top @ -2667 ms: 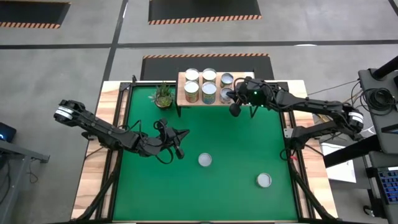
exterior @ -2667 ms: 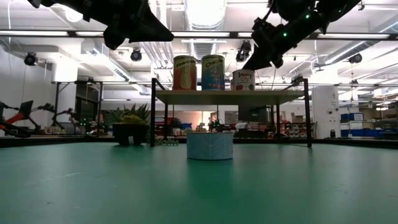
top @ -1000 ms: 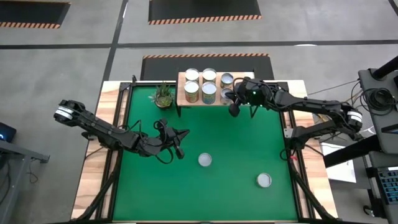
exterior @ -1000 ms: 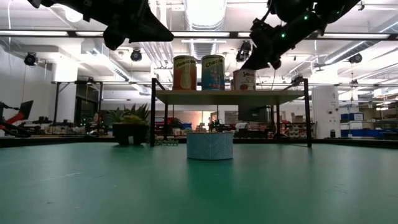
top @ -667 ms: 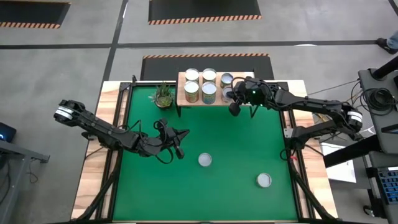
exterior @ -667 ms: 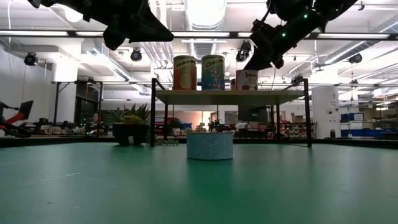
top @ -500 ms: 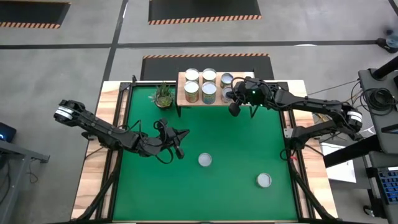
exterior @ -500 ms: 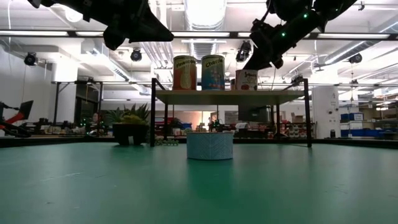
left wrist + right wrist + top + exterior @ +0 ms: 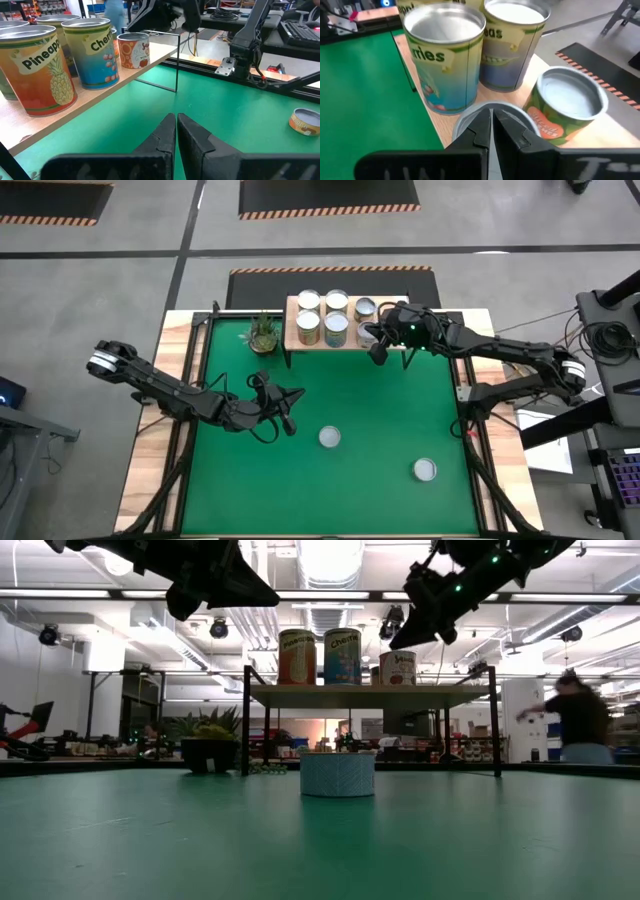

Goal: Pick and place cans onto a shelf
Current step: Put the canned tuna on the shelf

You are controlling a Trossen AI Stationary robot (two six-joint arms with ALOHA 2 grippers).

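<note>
- Right gripper (image 9: 375,345) at shelf (image 9: 296,340) near-right corner, arm stretched in from the right, fingers pressed together above a short silver can (image 9: 492,120); vs 2.7 s ago it sits slightly higher.
- Left gripper (image 9: 290,408) hovers mid-mat, fingers together, pose unchanged.
- Six cans on shelf; two short cans (image 9: 330,438) (image 9: 425,470) on green mat (image 9: 400,420).
- Person (image 9: 578,720) now in bg, right.
</note>
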